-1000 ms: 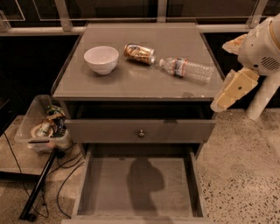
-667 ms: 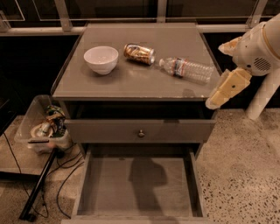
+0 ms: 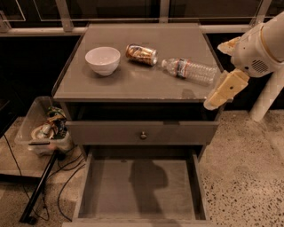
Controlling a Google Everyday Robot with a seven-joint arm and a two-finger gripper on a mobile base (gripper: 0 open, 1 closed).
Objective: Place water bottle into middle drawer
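The water bottle (image 3: 190, 71) lies sideways on the tabletop (image 3: 146, 86), near a can (image 3: 141, 54) and a white bowl (image 3: 102, 60). Below, the middle drawer (image 3: 111, 195) stands pulled out, only a shadow on its floor. The gripper (image 3: 224, 91) hangs at the tabletop's right edge; it is wide open.

Speckled stone floor (image 3: 250, 177), dimly lit. Dark window panes (image 3: 111, 9) beyond far edge of worktop (image 3: 146, 86), pale rail (image 3: 35, 31) below them. Clear bin (image 3: 26, 133) off left edge. Hand (image 3: 215, 101) beside front right corner.
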